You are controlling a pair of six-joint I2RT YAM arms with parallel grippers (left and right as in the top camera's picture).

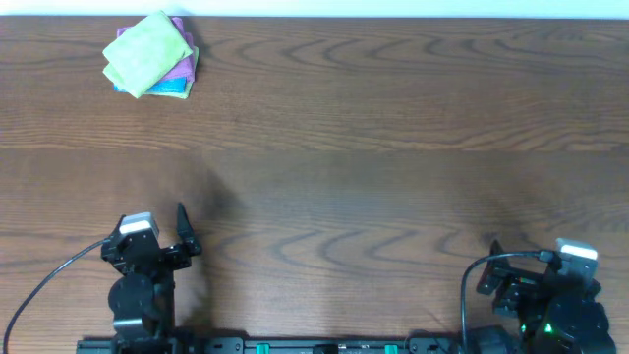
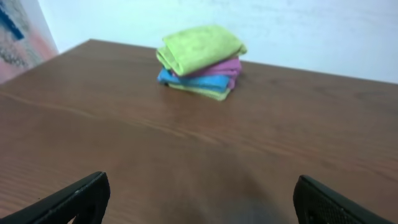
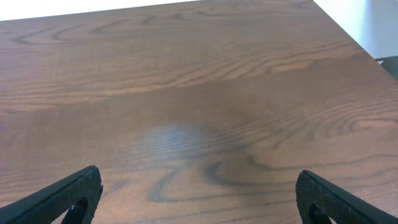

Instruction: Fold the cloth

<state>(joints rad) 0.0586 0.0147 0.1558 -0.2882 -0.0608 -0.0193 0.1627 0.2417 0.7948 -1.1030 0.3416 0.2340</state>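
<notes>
The light lime-green cloth lies folded on top of a small stack of cloths at the table's far left corner. It also shows in the left wrist view, folded, above a purple cloth and a blue cloth. My left gripper is open and empty near the front edge, far from the stack; its fingertips frame bare wood. My right gripper is open and empty at the front right, over bare wood.
The brown wooden table runs to a white wall at the back. The table's right edge shows in the right wrist view. A black cable loops beside the left arm's base.
</notes>
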